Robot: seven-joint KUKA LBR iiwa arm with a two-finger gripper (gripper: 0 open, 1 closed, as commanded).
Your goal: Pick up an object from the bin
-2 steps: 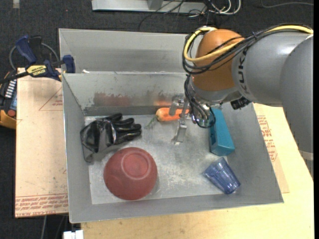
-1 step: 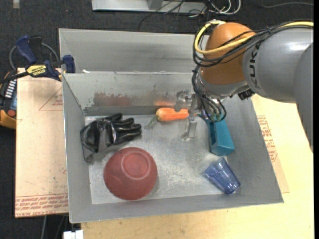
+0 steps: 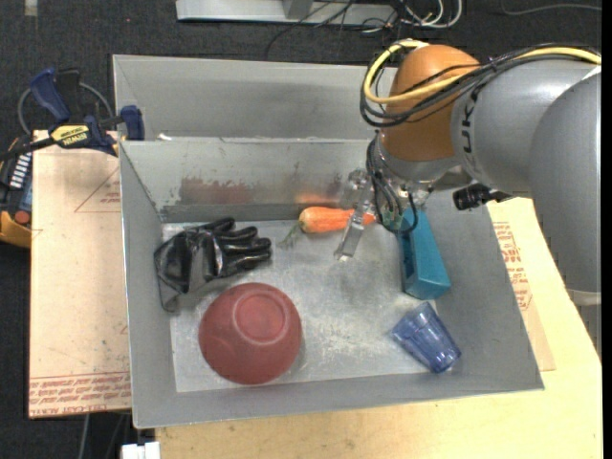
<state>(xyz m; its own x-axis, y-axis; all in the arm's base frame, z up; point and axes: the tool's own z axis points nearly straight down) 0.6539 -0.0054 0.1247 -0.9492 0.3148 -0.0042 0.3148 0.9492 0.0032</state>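
The tool [image 3: 361, 229], its spread impossible to tell, sits at the right end of a small orange carrot-shaped plastic toy [image 3: 323, 220] lying beyond and right of the upturned red plastic bowl [image 3: 251, 333]; the toy looks light, stiff and slippery, probably best pinched across its thick middle.
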